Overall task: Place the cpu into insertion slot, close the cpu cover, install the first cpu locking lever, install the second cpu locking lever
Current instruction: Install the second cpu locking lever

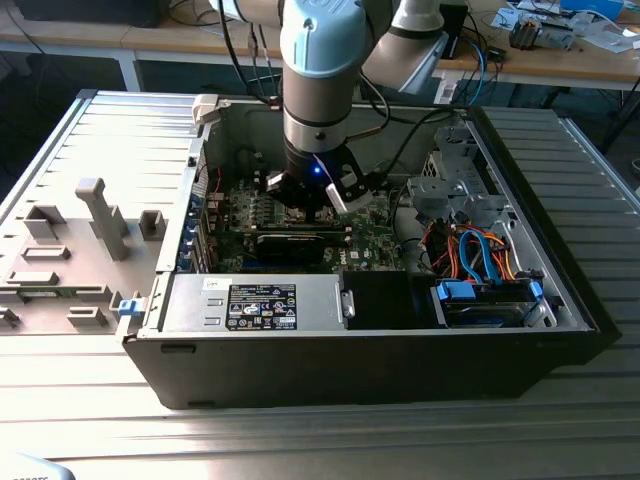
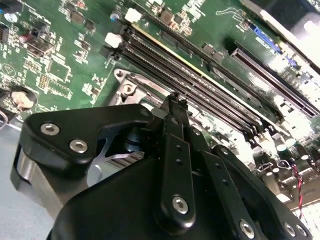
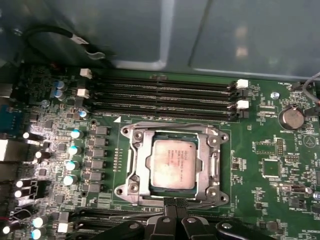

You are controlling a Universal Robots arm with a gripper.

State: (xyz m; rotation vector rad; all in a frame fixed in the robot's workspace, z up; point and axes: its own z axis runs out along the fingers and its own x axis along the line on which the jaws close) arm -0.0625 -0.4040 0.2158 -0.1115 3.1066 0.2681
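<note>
In the first wrist view the cpu (image 3: 172, 162), a pale silvery square, lies in the insertion slot (image 3: 131, 134) on the green board. The cpu cover (image 3: 138, 161), a silver frame with a square window, lies flat around the chip. A thin metal lever (image 3: 215, 166) runs along one side of the frame. My gripper (image 3: 175, 202) is shut, its black fingertips pressed together at the socket's edge with nothing visible between them. The second wrist view shows the same shut gripper (image 2: 175, 102) just past a corner of the socket (image 2: 127, 89). In the exterior view the gripper (image 1: 310, 200) reaches down into the open computer case.
Long black memory slots (image 3: 160, 95) lie beside the socket, near the case wall (image 3: 150, 30). Several capacitors (image 3: 74, 150) and a coin battery (image 3: 291, 117) stand on the board. The exterior view shows a power supply (image 1: 260, 305), blue and orange cables (image 1: 480, 255) and a grey fixture (image 1: 100, 215).
</note>
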